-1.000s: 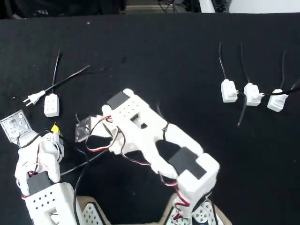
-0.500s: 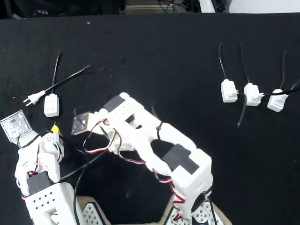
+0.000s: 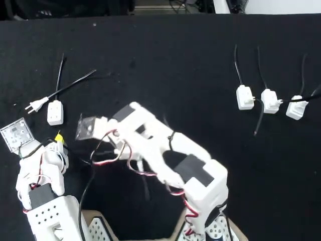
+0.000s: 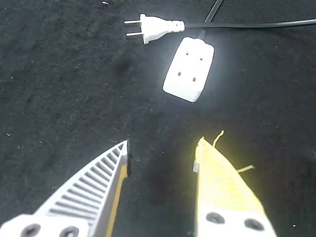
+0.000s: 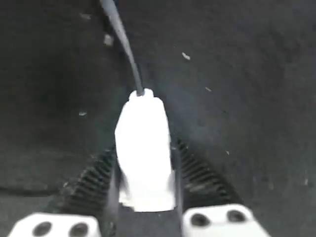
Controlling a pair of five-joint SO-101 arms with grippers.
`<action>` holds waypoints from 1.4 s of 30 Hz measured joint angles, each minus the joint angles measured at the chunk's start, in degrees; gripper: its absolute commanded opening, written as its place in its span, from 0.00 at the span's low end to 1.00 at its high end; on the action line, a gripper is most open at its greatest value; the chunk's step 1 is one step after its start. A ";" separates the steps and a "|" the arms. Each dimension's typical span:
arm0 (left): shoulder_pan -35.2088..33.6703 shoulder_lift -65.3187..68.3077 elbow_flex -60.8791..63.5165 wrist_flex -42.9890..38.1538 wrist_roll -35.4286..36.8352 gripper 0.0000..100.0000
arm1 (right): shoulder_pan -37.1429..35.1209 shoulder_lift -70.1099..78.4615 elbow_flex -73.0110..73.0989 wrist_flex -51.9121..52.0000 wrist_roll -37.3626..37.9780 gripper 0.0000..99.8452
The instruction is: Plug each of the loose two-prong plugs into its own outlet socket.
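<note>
Down at the near-left corner of the black table point(image 3: 165, 55), we see the left gripper point(image 4: 163, 145) low over the cloth, its grey and yellow fingers spread wide with nothing between them. Just beyond its tips lies the outlet socket point(image 4: 189, 69), flat, with its slot holes facing up. The loose plug point(image 4: 155, 27) rests just past the socket's far end, and its two prongs point away toward the table's left edge. Bare cloth separates the left gripper from the socket. The plug's black cord point(image 4: 247, 23) runs close by the socket's far end and crosses the socket's own cord there.

Across the middle of the table stretches the right arm point(image 3: 165, 150), its wrist ending near the socket. From above, this arm covers what it carries. Its own camera shows the right gripper point(image 5: 144, 150) clamped on a white corded piece point(image 5: 142, 123), with a black cord leaving its far end. We cannot tell whether that piece is a plug or a socket. Red and white wires point(image 3: 113, 155) loop off the arm close to the left gripper.

Well apart, at the table's far right, three more white sockets point(image 3: 271, 101) sit in a row, each with a thin black cord leading away. Another black cord point(image 3: 259, 120) trails toward the near side between the first two.
</note>
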 measured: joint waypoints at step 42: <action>0.00 0.00 0.00 0.00 0.00 0.22 | 49.32 21.71 -52.57 22.33 -35.43 0.18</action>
